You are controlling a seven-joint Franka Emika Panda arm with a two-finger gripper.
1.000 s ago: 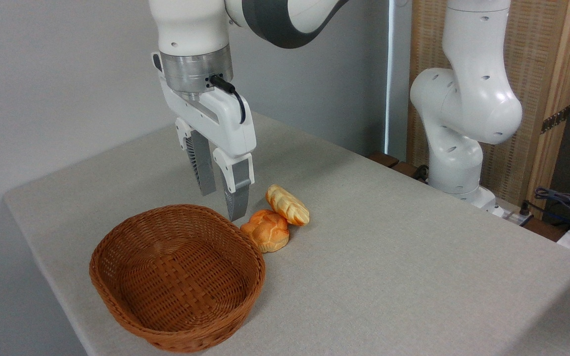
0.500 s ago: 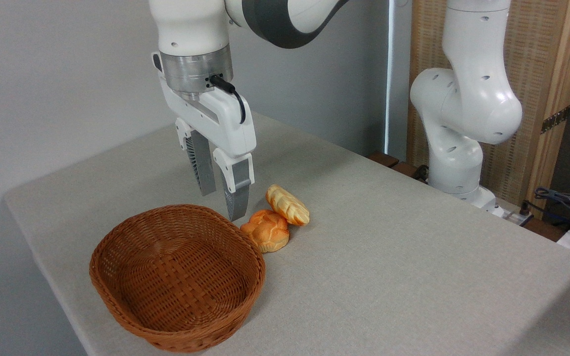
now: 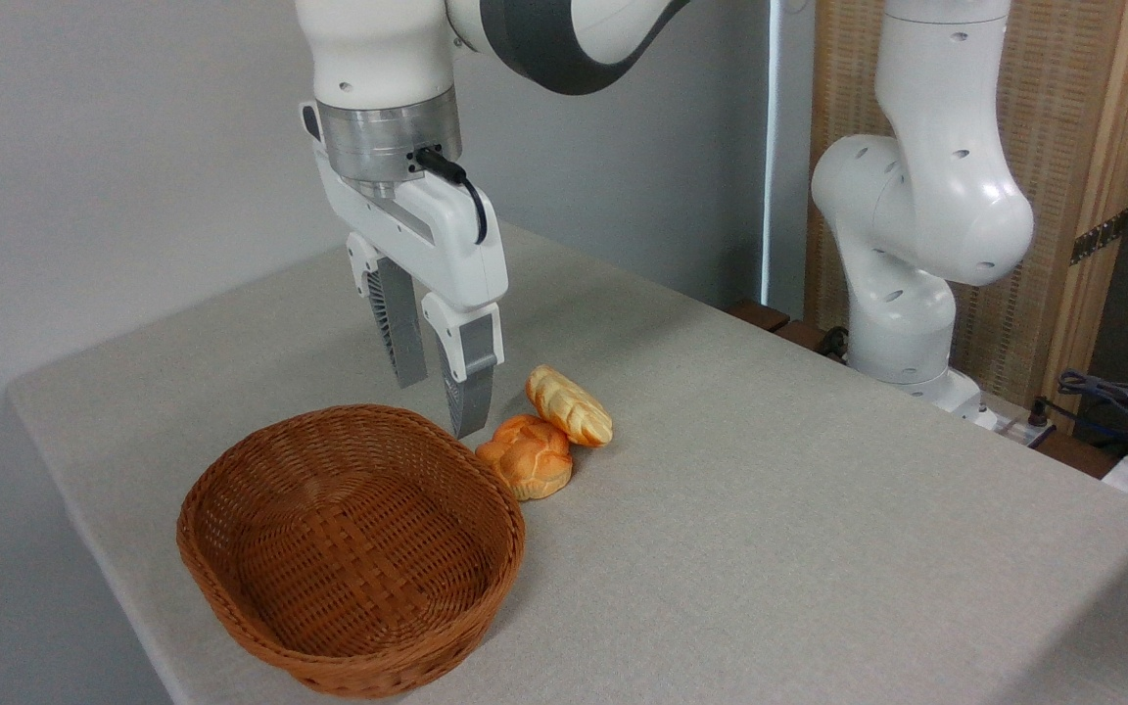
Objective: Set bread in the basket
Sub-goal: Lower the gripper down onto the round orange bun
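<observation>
The bread (image 3: 528,457), a round knotted bun of deep orange-gold, lies on the grey table just right of the basket. The reddish-brown wicker basket (image 3: 231,470) stands at the front left and holds nothing. My gripper (image 3: 439,399) hangs open, pointing down, with nothing between its grey fingers (image 3: 469,390). Its tips hover above the basket's far rim, slightly left of and above the bun, not touching it.
A paler yellow braided loaf (image 3: 569,404) lies against the bun on its far right side. My arm's white base (image 3: 907,294) stands at the table's back right, with cables (image 3: 1112,397) beyond. The table edge (image 3: 84,490) runs close along the basket's left.
My gripper has stayed in place; bun, loaf and basket have not moved.
</observation>
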